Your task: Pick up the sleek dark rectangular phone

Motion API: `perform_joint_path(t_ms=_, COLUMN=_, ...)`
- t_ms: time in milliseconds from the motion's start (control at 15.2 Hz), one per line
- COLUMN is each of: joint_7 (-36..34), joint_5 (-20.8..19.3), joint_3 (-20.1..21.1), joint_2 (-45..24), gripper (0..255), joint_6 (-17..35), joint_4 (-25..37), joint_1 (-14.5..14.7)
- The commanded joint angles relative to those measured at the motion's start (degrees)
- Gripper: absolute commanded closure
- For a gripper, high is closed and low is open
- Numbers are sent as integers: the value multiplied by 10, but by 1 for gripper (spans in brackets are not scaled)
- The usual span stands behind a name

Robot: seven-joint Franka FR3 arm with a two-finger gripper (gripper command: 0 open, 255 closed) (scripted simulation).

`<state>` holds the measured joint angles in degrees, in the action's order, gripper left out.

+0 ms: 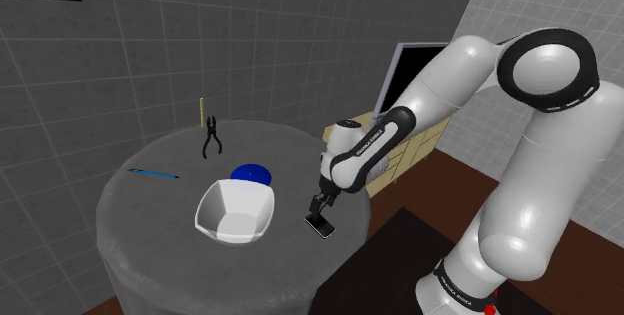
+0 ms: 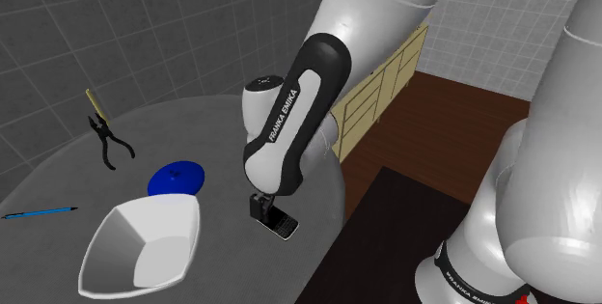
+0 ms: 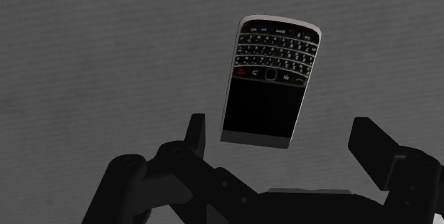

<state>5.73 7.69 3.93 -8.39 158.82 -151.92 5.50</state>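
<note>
We see a round grey table (image 1: 150,213) with a mottled, stone-like top and a thick side wall, standing against a grey tiled wall. Over its edge nearest the stand reaches the white arm (image 1: 450,73) with dark joints, bent down toward the tabletop. Next in size is an angular white bowl (image 1: 208,213), open side up, near the edge at the shoulder view's bottom. A flat round blue disc (image 1: 252,173) lies just behind the bowl, toward the table's middle. The all-black gripper (image 1: 320,208) hangs low over the table near the edge facing the stand. In the wrist view its two fingers (image 3: 197,134) stand well apart, with a gap on each side, clasping nothing. Directly under it lies the dark rectangular phone (image 3: 270,80), thin and silver-rimmed, with a black screen and a small-keyed keypad. It lies flat and face up just inside that same edge, beside the bowl. Its screen end lies between the spread fingers and its keypad end points away from them. Black-handled pliers (image 1: 212,140) lie near the table's far edge by the wall, a thin blue pen (image 1: 153,173) near the edge at the shoulder view's left. A slim yellowish stick (image 1: 203,111) stands upright at the far edge, just beside the pliers.
</note>
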Motion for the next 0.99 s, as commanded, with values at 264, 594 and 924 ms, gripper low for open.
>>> perform_joint_path(t_ms=264, joint_7=6, joint_5=4, joint_3=4, joint_2=-74, gripper=0, joint_6=56, joint_4=16, joint_1=1)
perform_joint_path(t_ms=594, joint_7=10, joint_5=6, joint_3=6, joint_2=-110, gripper=0, joint_6=84, joint_4=24, joint_1=-1)
perform_joint_path(t_ms=924, joint_7=9, joint_5=6, joint_3=6, joint_2=-110, gripper=255, joint_6=84, joint_4=25, joint_1=0)
